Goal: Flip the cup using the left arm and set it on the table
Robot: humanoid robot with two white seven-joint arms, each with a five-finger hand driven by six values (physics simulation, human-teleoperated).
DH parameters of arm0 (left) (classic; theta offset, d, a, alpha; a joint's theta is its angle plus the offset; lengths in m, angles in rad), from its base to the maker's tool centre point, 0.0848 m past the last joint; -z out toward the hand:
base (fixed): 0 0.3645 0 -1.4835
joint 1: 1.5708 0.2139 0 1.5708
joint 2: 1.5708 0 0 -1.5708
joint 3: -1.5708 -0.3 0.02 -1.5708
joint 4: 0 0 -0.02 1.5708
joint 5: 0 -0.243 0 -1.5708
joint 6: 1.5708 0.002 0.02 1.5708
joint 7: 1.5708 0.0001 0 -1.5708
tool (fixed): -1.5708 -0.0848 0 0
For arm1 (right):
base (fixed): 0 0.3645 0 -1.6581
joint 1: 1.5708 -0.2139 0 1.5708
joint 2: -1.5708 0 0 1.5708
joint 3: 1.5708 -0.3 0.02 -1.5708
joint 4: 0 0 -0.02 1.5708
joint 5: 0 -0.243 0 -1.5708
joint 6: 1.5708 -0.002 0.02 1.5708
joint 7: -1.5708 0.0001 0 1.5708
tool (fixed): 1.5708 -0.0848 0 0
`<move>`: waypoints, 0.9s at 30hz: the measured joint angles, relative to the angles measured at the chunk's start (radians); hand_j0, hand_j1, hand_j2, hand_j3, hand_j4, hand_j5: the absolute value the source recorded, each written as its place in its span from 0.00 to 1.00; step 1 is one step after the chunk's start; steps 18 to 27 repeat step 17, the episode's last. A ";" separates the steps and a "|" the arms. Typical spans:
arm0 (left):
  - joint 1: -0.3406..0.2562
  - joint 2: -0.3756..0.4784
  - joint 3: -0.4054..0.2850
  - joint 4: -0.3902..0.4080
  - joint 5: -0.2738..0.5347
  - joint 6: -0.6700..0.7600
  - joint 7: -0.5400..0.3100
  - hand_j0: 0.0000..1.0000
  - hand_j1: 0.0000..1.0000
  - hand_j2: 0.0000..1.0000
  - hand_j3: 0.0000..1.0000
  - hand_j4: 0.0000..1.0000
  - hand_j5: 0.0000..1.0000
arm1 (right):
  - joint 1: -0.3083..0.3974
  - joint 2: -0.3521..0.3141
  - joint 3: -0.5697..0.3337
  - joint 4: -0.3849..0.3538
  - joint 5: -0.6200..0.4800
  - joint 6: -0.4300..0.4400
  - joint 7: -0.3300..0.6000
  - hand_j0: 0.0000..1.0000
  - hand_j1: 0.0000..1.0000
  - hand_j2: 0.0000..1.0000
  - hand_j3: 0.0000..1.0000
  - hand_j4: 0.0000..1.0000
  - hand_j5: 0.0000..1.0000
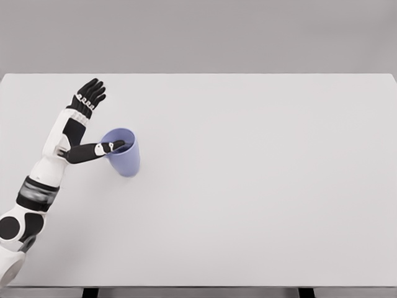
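My left arm (46,167) comes in from the lower left corner and reaches up across the near-left part of the white table (260,186), white shell segments with black joints, the forearm angled up and slightly to the right. My left hand (84,121) is open — the four black fingers (92,93) are held straight and close together, pointing away from me toward the far edge of the table, and they grip nothing. The thumb (99,149) sticks out sideways to the right, well apart from the fingers, and its tip lies over the rim of the cup (124,158), reaching just into the opening on the left side. Whether the thumb actually presses on the inside wall or only hovers at the rim, I cannot tell from this view. The cup is light blue-violet and sits on the table just to the right of my wrist, in the left third of the tabletop and about halfway between the near and far edges. Its mouth is visible from above, facing up and tilted a little toward the far left, with the body tapering down toward the lower right — so it looks to be leaning rather than standing quite straight, though I cannot be sure how much of that is the camera angle. My palm and fingers are above and to the left of the cup, clear of it.
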 measured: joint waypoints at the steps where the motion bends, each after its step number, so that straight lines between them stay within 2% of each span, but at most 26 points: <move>1: -0.002 0.014 0.003 -0.004 -0.001 0.000 0.000 1.00 1.00 1.00 1.00 1.00 1.00 | -0.002 0.000 0.000 0.000 0.000 0.000 0.000 1.00 1.00 1.00 1.00 1.00 1.00; 16: -0.002 0.186 0.025 -0.098 -0.003 0.002 0.002 1.00 1.00 1.00 1.00 1.00 1.00 | -0.002 0.000 0.000 0.000 0.000 0.000 0.000 1.00 1.00 1.00 1.00 1.00 1.00; 27: -0.002 0.192 0.026 -0.100 -0.003 0.003 0.003 1.00 1.00 1.00 1.00 1.00 1.00 | -0.002 0.000 0.000 0.000 0.000 0.000 0.000 1.00 1.00 1.00 1.00 1.00 1.00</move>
